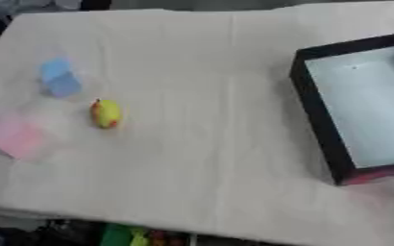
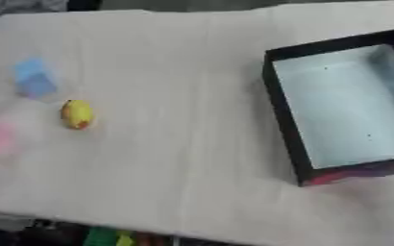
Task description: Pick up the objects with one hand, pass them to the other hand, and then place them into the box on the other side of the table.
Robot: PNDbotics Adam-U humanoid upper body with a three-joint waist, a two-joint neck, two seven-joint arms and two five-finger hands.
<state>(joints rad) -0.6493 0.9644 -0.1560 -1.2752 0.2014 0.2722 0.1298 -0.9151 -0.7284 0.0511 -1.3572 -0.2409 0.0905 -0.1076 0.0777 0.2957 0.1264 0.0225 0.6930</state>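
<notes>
Neither of the robot's hands appeared in either eye view, so whether they were released, clenched or grasping anything could not be told. What showed was the work surface alone.

The table (image 1: 192,72) was covered with a pale cream cloth, creased in places, and lay slightly askew in the picture. On its left part rested three small objects. A yellow oval object (image 1: 105,113), with a reddish patch at its lower end, lay on the cloth roughly midway down the left side. Up and to the left of it, near but apart, sat a light blue blocky object (image 1: 58,77), blurred so that its exact shape could not be made out. Below and to the left of the yellow one, close to the table's left edge, lay a pink object (image 1: 17,137), likewise blurred and soft in outline.

Well apart from these, on the right side of the table, stood the box (image 2: 286,125): a shallow open tray with dark walls and a pale grey-blue floor, its near corner tinged red. Nothing could be seen lying inside it. The three objects all lay outside the box, on the opposite side of the cloth.
</notes>
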